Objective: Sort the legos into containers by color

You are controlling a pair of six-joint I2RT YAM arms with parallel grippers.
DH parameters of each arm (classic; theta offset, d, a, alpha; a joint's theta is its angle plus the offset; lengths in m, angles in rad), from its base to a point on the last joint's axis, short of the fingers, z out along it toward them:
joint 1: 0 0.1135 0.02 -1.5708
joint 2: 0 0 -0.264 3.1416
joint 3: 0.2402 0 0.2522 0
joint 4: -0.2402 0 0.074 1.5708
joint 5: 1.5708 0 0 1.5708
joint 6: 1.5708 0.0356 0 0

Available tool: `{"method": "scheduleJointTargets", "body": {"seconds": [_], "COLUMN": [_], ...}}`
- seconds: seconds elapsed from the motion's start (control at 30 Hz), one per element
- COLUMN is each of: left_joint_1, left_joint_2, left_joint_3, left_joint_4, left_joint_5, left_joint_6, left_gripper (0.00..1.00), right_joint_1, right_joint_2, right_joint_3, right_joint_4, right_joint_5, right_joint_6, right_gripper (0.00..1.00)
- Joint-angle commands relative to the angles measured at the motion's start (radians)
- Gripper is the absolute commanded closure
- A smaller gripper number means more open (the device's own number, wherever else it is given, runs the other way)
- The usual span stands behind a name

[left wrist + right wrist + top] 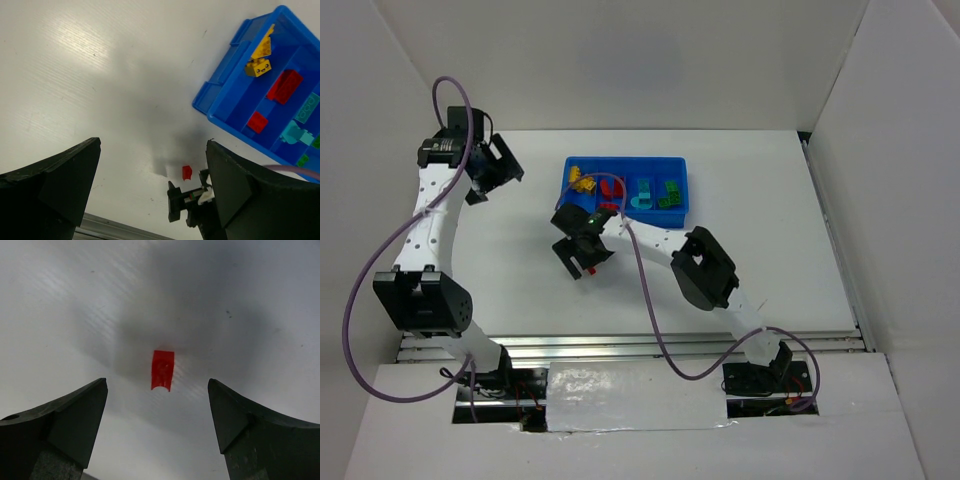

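Observation:
One small red lego (163,370) lies on the white table, ahead of and between the spread fingers of my right gripper (157,385), which is open, empty and not touching it. The brick also shows in the left wrist view (187,172) and in the top view (601,268), beside the right gripper (582,256). The blue tray (625,161) holds yellow legos (582,183), red legos (612,190), teal legos (642,195) and green legos (670,193), each colour in its own compartment. My left gripper (490,170) is open and empty, high above the table left of the tray (235,95).
White walls enclose the table on the left, back and right. A metal rail runs along the near edge (640,345). A purple cable (650,300) loops off the right arm over the table.

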Motion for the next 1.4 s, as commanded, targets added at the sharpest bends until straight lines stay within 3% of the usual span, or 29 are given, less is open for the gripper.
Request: {"method": "scheduleJointTargets", "body": {"seconds": [0.0, 0.1, 0.17, 0.23, 0.37, 0.6, 0.7, 0.73, 0.87, 0.9, 1.2, 1.37], "left_joint_1": [-0.036, -0.044, -0.046, -0.047, -0.047, -0.047, -0.047, -0.047, -0.047, -0.047, -0.046, -0.047], "left_joint_2": [-0.063, -0.062, -0.06, -0.06, -0.062, -0.071, -0.068, -0.068, -0.066, -0.068, -0.094, -0.111], "left_joint_3": [0.059, 0.063, 0.073, 0.083, 0.071, 0.036, 0.031, 0.028, 0.017, 0.013, 0.048, 0.005], "left_joint_4": [-0.022, -0.03, -0.031, -0.033, -0.02, 0.003, 0.007, 0.009, 0.016, 0.016, -0.04, -0.016], "left_joint_5": [-0.028, -0.042, -0.045, -0.06, -0.056, -0.041, -0.031, -0.03, -0.028, -0.028, -0.188, -0.191], "left_joint_6": [-0.022, -0.027, -0.025, -0.022, -0.014, -0.004, -0.001, 0.003, 0.004, 0.004, -0.031, -0.033], "left_gripper": [0.01, 0.01, 0.01, 0.01, 0.0, 0.0, 0.01, 0.0, 0.01, 0.0, 0.0, 0.0], "right_joint_1": [-0.014, -0.032, -0.034, -0.038, -0.037, -0.038, -0.038, -0.038, -0.04, -0.041, -0.083, -0.239], "right_joint_2": [0.017, 0.024, 0.018, 0.021, 0.019, 0.014, 0.027, 0.028, 0.022, 0.019, -0.176, -0.128], "right_joint_3": [0.063, 0.04, 0.018, 0.011, -0.006, -0.046, -0.045, -0.043, -0.04, -0.031, 0.15, 0.323], "right_joint_4": [0.036, 0.045, 0.064, 0.061, 0.07, 0.081, 0.081, 0.081, 0.081, 0.073, 0.007, -0.079], "right_joint_5": [0.079, 0.059, 0.03, 0.001, -0.056, -0.078, -0.107, -0.107, -0.091, -0.091, -0.055, -0.01], "right_joint_6": [-0.023, -0.027, -0.03, -0.029, -0.026, -0.017, -0.009, -0.007, 0.005, 0.011, 0.071, 0.137], "right_gripper": [0.12, 0.18, 0.3, 0.34, 0.52, 0.53, 0.6, 0.69, 0.82, 0.95, 0.99, 1.0]}}
